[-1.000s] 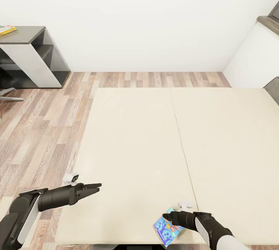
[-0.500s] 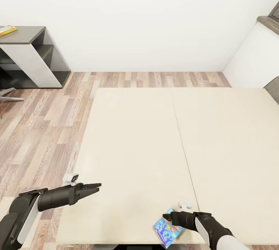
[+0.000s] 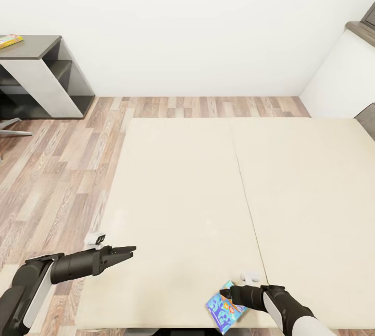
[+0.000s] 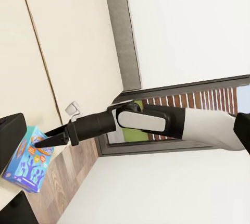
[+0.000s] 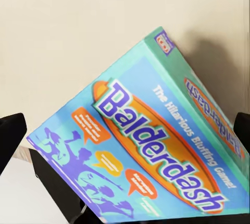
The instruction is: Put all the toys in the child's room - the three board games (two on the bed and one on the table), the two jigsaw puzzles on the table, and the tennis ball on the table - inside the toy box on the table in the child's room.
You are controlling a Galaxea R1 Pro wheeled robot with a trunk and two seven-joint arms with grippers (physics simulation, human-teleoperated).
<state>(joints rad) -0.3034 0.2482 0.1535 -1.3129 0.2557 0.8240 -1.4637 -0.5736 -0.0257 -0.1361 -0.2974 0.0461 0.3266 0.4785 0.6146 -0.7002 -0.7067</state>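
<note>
The blue board game [image 3: 223,315], a "Balderdash" box [image 5: 140,146], hangs tilted over the near edge of the bed [image 3: 182,179]. My right gripper [image 3: 225,292] is open around its upper corner; the left wrist view shows this gripper [image 4: 41,141] on the box [image 4: 26,161]. My left gripper [image 3: 130,249] hovers open over the bed's near left corner, holding nothing. Far left stands the table's dark grey wing [image 3: 36,47] with a flat, brightly coloured thing [image 3: 9,40] on it, too small to identify.
Wooden floor [image 3: 62,159] runs between the bed and the table. A window is set in the right wall beside the grey headboard [image 3: 367,117]. A chair base [image 3: 10,127] shows at the far left edge.
My right gripper and the blue box have slipped slightly toward me, over the bed's near edge. The left arm has not moved.
</note>
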